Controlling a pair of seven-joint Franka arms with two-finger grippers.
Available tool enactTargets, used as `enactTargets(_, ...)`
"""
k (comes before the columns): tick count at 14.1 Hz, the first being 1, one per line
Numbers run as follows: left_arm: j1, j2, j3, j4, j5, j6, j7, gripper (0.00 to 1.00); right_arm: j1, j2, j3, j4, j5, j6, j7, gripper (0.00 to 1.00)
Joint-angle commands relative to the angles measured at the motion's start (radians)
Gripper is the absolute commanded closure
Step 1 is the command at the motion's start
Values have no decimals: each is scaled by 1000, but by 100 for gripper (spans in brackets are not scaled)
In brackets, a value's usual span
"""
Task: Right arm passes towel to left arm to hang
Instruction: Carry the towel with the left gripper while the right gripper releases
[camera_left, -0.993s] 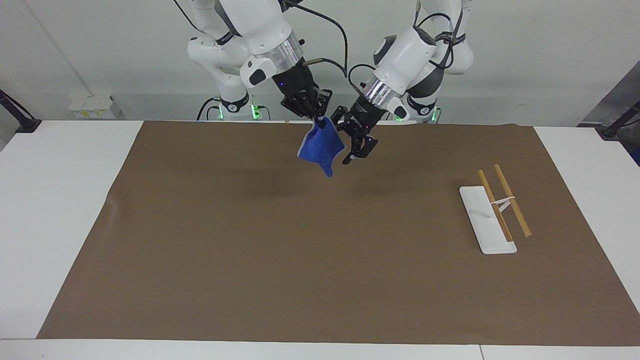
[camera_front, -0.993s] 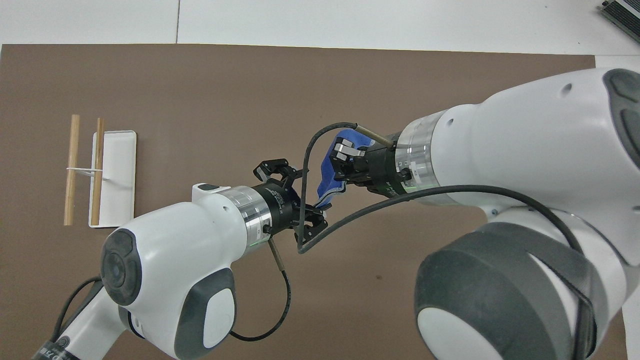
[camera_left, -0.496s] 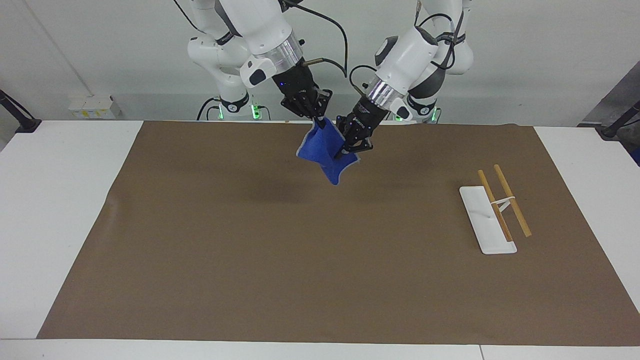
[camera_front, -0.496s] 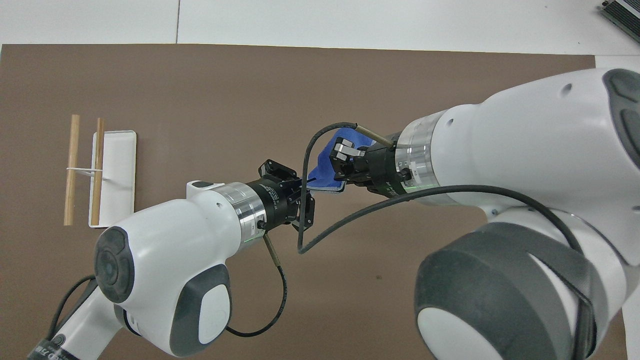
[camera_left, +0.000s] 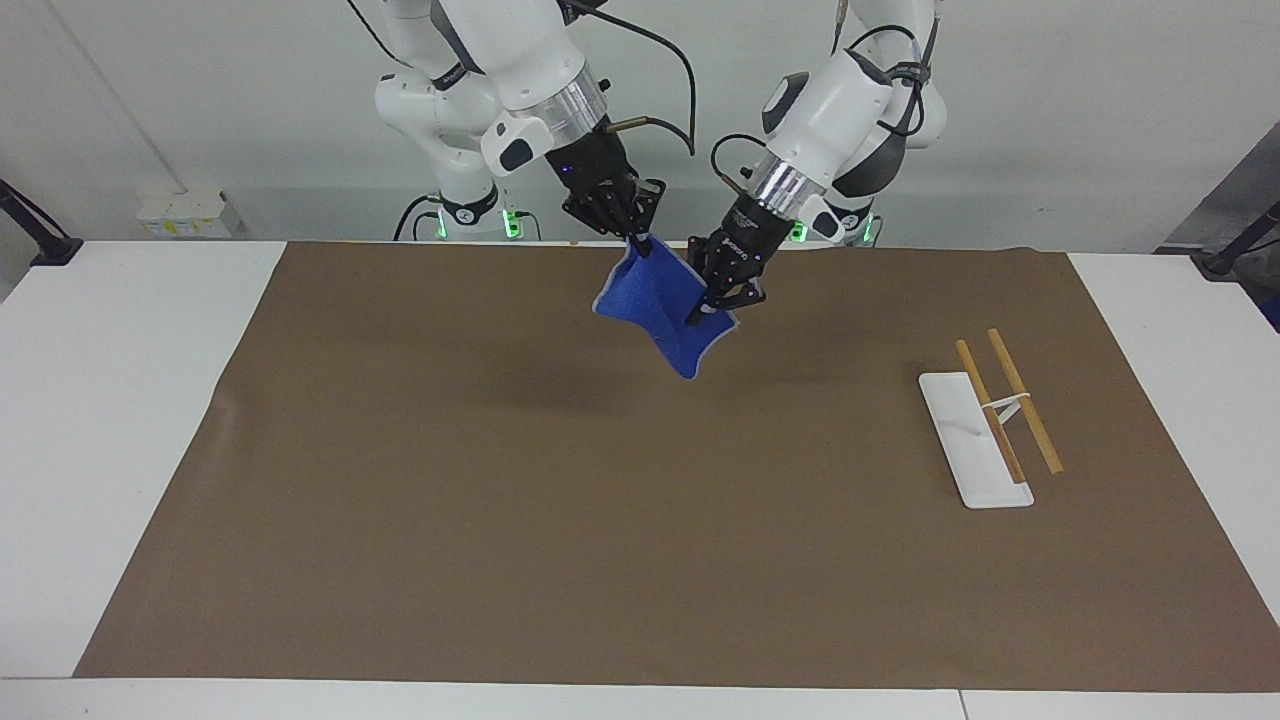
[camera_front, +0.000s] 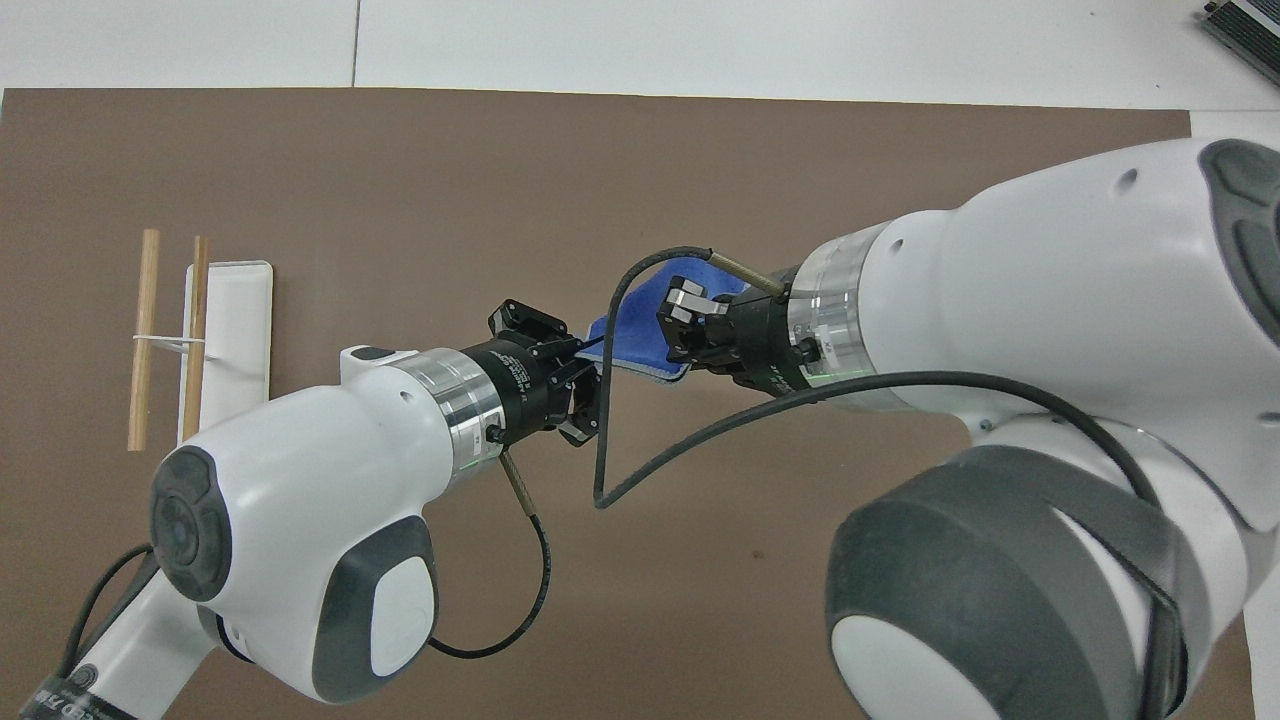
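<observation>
The towel (camera_left: 655, 305) hangs in the air over the brown mat (camera_left: 500, 520), above its middle and about midway between the two arms' ends of the table, held at two points. The right gripper (camera_left: 634, 237) is closed on its top corner; the left gripper (camera_left: 712, 309) is closed on the edge facing the left arm, lower down. The cloth stretches between them, long axis sloping down from the right gripper toward the left, one free corner drooping below. The rack (camera_left: 990, 420), two wooden rods over a white base, stands well apart toward the left arm's end. Judgement: the transfer is at double grip; the right gripper must let go before the left arm can carry the towel to the rack.
</observation>
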Motion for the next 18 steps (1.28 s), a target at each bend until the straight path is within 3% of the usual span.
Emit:
enactTargets(1,40,-25,-3,-19,36,2,26,100,-17,-7,7,-9,24,5,-30,100)
enactTargets(2,45,-25,-2,-19,37,2,34,100,-18,-7,7,-9,24,5,-30,98)
enactTargets(6,68,-23,0,-8,94,2,48,100,-33,-7,7,-11,24,1,-30,62)
enactTargets(10,94,-23,1,4,160,-1,51,100,-41,-7,7,-11,24,-7,-30,42)
enactTargets(13,129,-23,1,13,244,-5,59,100,-55,-7,7,-11,24,-7,-48,35)
enactTargets(18,242,-33,1,16,414,-20,59,100,-111,-6,6,-11,22,-13,-264,34)
